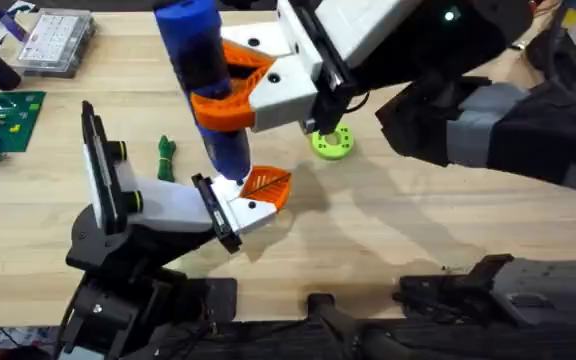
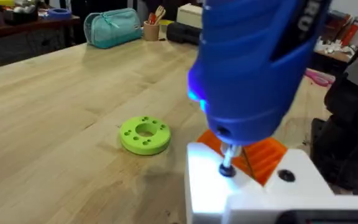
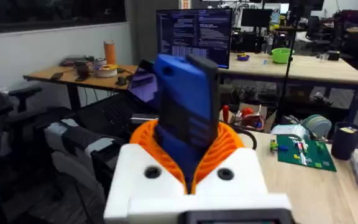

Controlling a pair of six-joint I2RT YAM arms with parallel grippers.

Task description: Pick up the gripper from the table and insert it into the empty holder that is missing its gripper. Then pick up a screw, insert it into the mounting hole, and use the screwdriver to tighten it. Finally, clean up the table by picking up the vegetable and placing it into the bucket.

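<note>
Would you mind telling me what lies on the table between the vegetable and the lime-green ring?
In the overhead view, the screwdriver stands between the vegetable and the lime-green ring, its tip down on the white gripper block.

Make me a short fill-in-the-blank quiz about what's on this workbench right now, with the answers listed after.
1. The right gripper holds the bright-blue screwdriver between its ribbed ____ pads.
2. The screwdriver's metal tip meets a hole in the ____ wedge-shaped gripper block.
3. The lime-green ring with a centre hole lies on the wooden ____.
4. The small dark-green vegetable lies beside the ____ arm.

Answers: orange; white; table; left
</note>
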